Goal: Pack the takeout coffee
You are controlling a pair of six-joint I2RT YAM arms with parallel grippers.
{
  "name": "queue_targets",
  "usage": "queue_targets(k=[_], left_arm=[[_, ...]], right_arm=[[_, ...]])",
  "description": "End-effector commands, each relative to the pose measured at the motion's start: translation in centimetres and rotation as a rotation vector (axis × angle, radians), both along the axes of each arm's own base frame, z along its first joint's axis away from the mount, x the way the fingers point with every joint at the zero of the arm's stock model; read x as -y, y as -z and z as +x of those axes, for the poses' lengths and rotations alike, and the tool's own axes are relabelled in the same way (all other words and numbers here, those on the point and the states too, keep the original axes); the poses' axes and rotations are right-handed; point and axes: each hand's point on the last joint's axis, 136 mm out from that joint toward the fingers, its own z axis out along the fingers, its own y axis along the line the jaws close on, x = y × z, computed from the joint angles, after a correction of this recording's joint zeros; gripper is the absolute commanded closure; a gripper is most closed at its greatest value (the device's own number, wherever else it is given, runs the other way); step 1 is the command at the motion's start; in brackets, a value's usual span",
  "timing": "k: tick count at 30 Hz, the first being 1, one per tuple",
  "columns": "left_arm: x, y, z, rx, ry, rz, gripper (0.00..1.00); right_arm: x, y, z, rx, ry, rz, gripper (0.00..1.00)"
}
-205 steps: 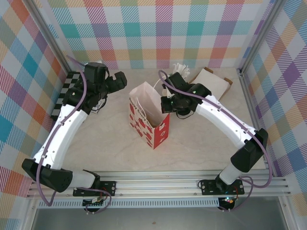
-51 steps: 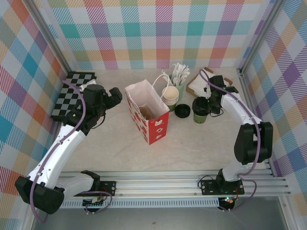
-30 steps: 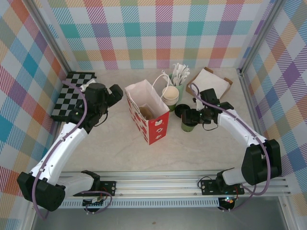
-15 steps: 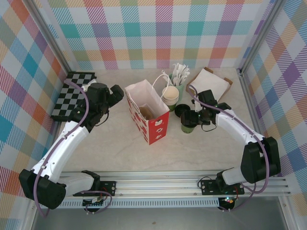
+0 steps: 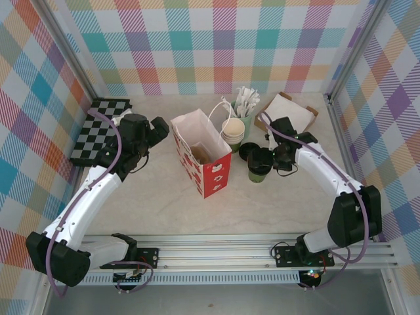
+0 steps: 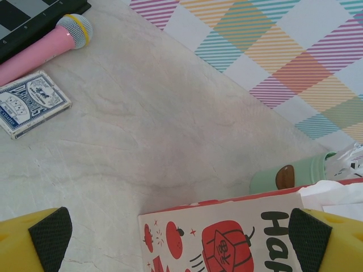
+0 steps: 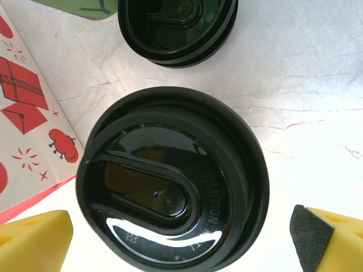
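The takeout coffee (image 5: 258, 170), a small green cup under a black lid (image 7: 173, 181), stands on the table just right of the red-and-white paper bag (image 5: 202, 155). My right gripper (image 5: 264, 160) hovers over it, open. In the right wrist view its yellow fingers (image 7: 34, 241) sit wide on either side of the lid, apart from its rim. My left gripper (image 5: 158, 127) is open at the bag's left, and the bag's printed side (image 6: 227, 232) shows between its pads (image 6: 50, 232). The bag stands upright with its mouth open.
A stack of spare black lids (image 5: 248, 152) lies just behind the coffee. Cream cups (image 5: 232, 130), a green cup of white cutlery (image 5: 246, 104) and a cardboard box (image 5: 289, 111) stand further back. A checkerboard (image 5: 98, 125), pink microphone (image 6: 39, 48) and card deck (image 6: 31, 102) lie left.
The right arm carried the coffee from the right side to beside the bag. The cup now stands still and the wrist has drawn slightly back. The left arm has barely moved.
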Motion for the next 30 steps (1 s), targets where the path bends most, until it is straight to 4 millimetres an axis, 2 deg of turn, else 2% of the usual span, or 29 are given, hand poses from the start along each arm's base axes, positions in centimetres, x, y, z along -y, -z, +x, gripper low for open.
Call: queue_targets(k=[1,11,18,30], left_arm=[[-0.9,0.4,-0.1,-0.016,-0.027,0.028,0.00],[-0.5,0.2,-0.2,-0.010,0.006,0.025,0.00],[-0.6,0.3,-0.2,-0.013,-0.002,0.029,0.00],[-0.6,0.4,-0.2,-0.013,0.005,0.036,0.00]], right_arm=[[-0.1,0.1,-1.5,-0.105,0.015,-0.007,0.00],[-0.2,0.5,-0.2,-0.101,-0.052,-0.123,0.00],[-1.2,0.7,0.1,-0.105,-0.102,-0.143,0.00],[-0.9,1.3,0.5,-0.130,-0.102,-0.244,0.00]])
